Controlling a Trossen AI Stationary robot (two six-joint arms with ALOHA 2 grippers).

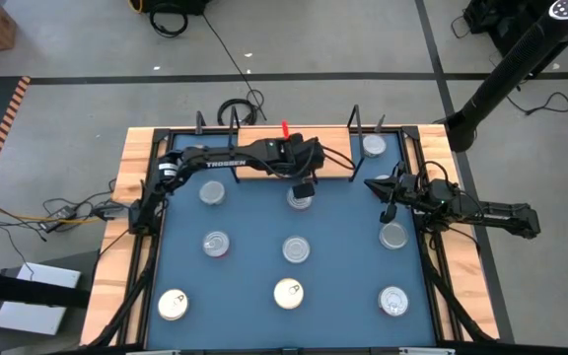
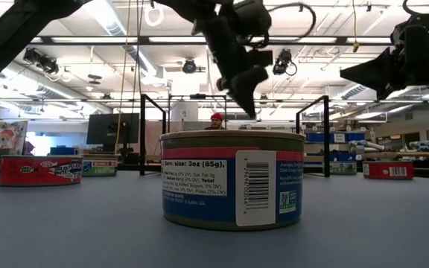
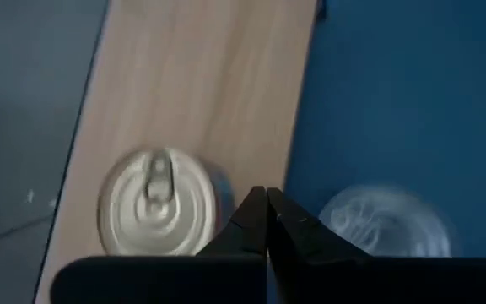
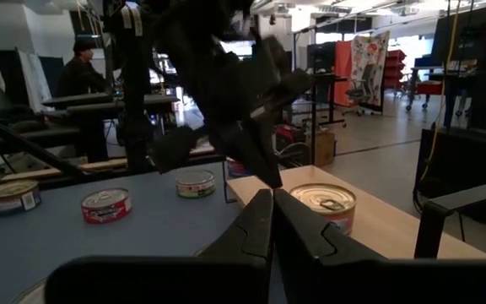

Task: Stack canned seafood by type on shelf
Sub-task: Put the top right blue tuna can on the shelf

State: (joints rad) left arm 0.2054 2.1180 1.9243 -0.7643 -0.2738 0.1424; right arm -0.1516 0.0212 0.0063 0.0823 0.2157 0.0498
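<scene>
Round flat metal tins (image 1: 297, 249) lie scattered mid-frame on the smooth blue table (image 1: 348, 296). One tin (image 1: 374, 146) rests on the pale wooden shelf (image 1: 335, 164), upper middle. The left gripper (image 1: 302, 187) and right gripper (image 1: 387, 200) are both closed, empty.

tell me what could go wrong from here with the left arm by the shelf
1. The left gripper, jaws shut and empty, hangs over the shelf edge right beside a can on the board; a sideways move could knock it off.
2. Another can sits on the table just below that gripper; a descent with shut jaws might strike its lid.
</scene>
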